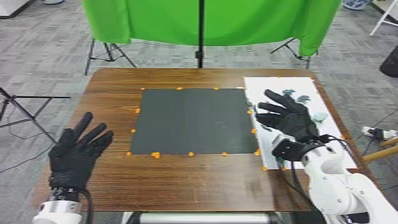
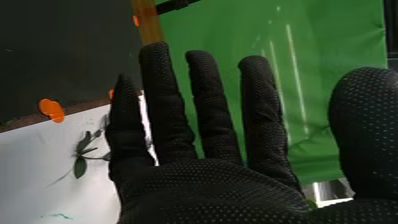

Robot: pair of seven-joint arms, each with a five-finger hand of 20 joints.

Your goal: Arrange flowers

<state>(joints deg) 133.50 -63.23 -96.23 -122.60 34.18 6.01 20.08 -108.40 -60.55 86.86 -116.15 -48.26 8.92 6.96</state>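
From where I stand, the fingers of the right hand (image 1: 291, 121) (image 2: 218, 192) are straight and spread, the thumb well out to the side, with nothing gripped. The hand hangs over the white sheet (image 1: 275, 84), though I can't tell how high. That's my first worry: if it drops with the fingers this wide, they could press a flower flat or shove it off instead of picking it up.

Just past the backs of the fingers, toward the sheet's far edge, lie small bluish blooms (image 1: 289, 92). A paler bloom (image 1: 320, 117) sits beside the hand, near the sheet's right edge. A sweep that way could nudge it across onto the wood. A dark leafy stem (image 2: 80, 156) lies near the sheet's edge by the dark mat (image 1: 191, 120). It looks thin, so a pinch set a little off might miss it, and a hard one might bend it or strip its leaves.

Farther out, orange dabs (image 1: 155, 155) rim the mat; a low, dragging wrist could catch those by the sheet. The left hand (image 1: 74, 157), over the left part of the table (image 1: 204, 195), has its fingers out straight and empty. It's too far across to steady a stem that starts to roll.
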